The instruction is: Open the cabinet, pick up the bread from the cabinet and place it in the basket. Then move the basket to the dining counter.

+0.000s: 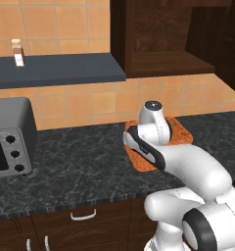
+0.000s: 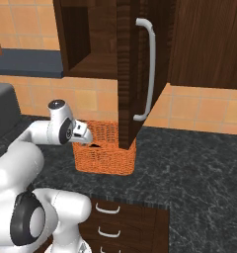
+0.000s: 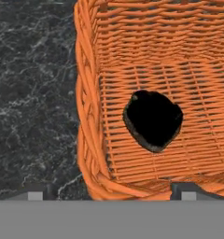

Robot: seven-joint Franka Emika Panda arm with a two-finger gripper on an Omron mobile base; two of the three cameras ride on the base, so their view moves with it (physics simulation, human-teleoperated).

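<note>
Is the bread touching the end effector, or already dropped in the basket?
Apart. In the hand view the bread lies on the basket floor, with bare weave between it and the two fingertips of the open end effector.

Basket [image 1: 178, 131]: mostly hidden behind the arm in left base view; only its corners and edge show. Right side cut off by frame edge in hand view. In right base view the open cabinet door [image 2: 128, 74] covers the basket's right rear corner.

Bread [image 3: 153, 120]: reads as a near-black lump in hand view, surface detail not discernible.

Gripper [image 3: 112, 192]: only fingertips visible at bottom; finger spacing relative to basket rim unclear.

Toaster oven [image 1: 11, 142]: cut off at left edge.
</note>
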